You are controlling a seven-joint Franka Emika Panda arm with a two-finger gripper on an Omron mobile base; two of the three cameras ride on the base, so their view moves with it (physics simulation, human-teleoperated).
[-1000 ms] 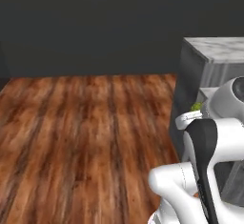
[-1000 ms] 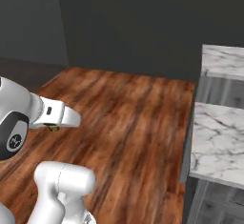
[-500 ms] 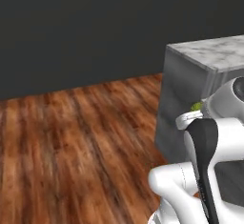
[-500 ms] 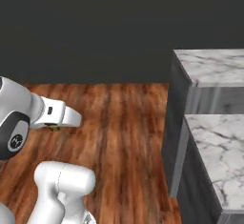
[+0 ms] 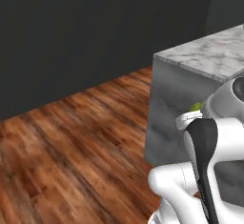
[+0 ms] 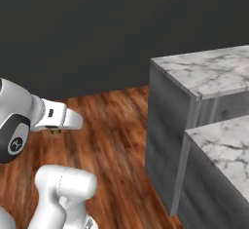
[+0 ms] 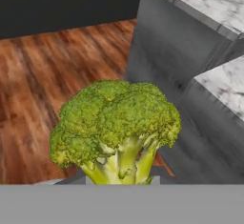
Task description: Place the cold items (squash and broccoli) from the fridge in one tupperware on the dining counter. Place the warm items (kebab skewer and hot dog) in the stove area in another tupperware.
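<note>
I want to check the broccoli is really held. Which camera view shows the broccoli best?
The hand view: the broccoli sits close and whole, florets and stalk clear. The left base view gives a small green bit behind the arm; the right base view a tiny speck under the hand.

1. Hand view: the broccoli (image 7: 116,127) sits so close that its stalk base runs under the bottom band, and the fingers gripping it are hidden behind the stalk.
2. Left base view: just a green sliver of the broccoli (image 5: 196,106) peeks over the white arm; the rest is blocked.
3. Right base view: under the hand hangs a tiny dark-green speck (image 6: 55,130), too small to make out.
4. The marble table (image 6: 204,72) is cut by the right edge in the right base view, so its far end is out of sight.
5. In the left base view the arm covers the table's (image 5: 209,56) lower right side.
</note>
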